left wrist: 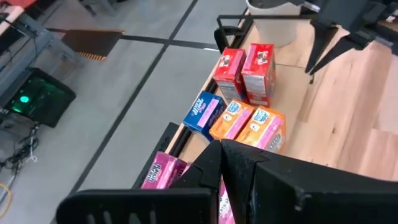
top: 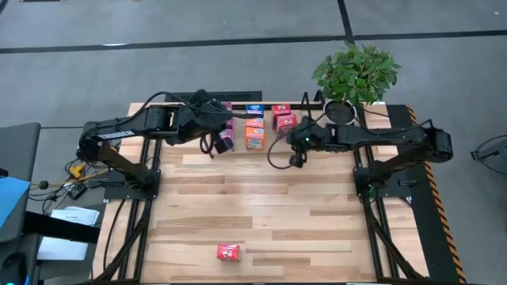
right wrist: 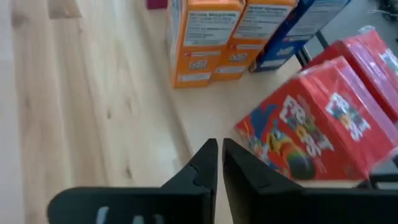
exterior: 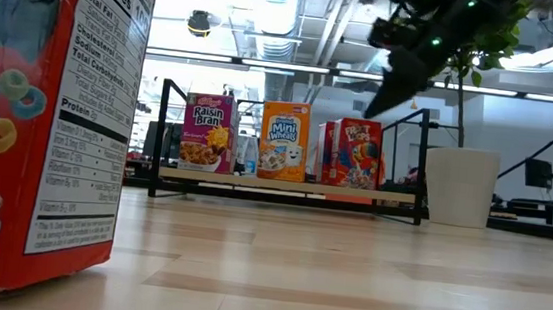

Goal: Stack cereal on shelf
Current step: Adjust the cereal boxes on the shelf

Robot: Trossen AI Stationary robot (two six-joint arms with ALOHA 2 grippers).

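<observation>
The cereal is a set of small printed cartons, most of them standing upright on the low rack of thin black metal rods point(exterior: 289, 188) at the far edge of the light wooden table point(top: 261, 206). From the low view, a magenta Raisin Bran carton point(exterior: 207, 132) stands at one end, an orange Mini-Wheats carton point(exterior: 284, 141) beside it, and a pair of red Froot Loops cartons point(exterior: 351, 153) further along, side by side. The high view adds a blue carton point(top: 254, 108) behind the orange ones. One more red carton point(top: 228, 252) lies alone near the table's front edge, well apart from the rack; it fills the low view's near side, nutrition panel showing.

The right gripper point(right wrist: 217, 163) hangs just beside the red pair, its fingers nearly together with only a thin gap and nothing between them. The left gripper point(left wrist: 219, 163) hovers over the magenta cartons point(left wrist: 163, 170), clenched on nothing. A leafy green plant in a white pot point(top: 354, 75) stands at the rack's end.
</observation>
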